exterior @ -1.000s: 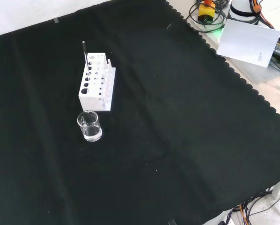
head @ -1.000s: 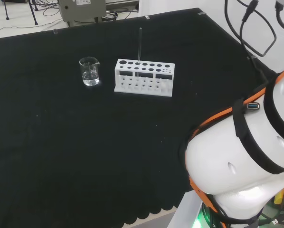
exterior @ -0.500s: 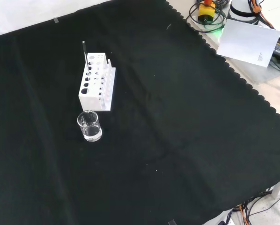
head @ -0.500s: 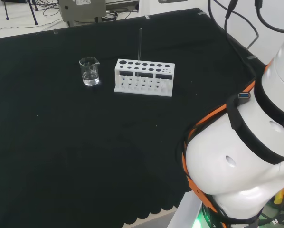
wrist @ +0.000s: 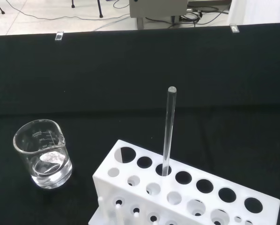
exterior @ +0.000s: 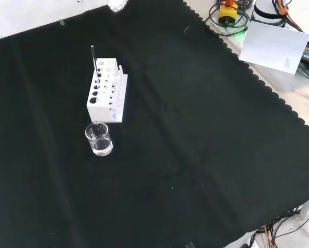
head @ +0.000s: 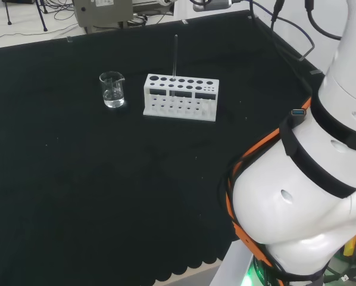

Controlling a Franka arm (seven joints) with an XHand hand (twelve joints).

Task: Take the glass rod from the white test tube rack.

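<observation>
- One black cloth (head: 77, 190) covers the bench; it is the largest thing.
- One white test tube rack (head: 181, 97) stands on the cloth. In the wrist view the rack (wrist: 187, 192) has two rows of holes on top.
- One beaker (head: 112, 89) of clear glass stands just left of the rack in the head view, apart from it.
- One glass rod (wrist: 167, 131) stands upright in a hole of the rack's far row, in the head view (head: 175, 56).
- I cannot tell the state of the hand.

Rounded glossy white arm links (head: 297, 196), black bands, orange cable, black wiring.
</observation>
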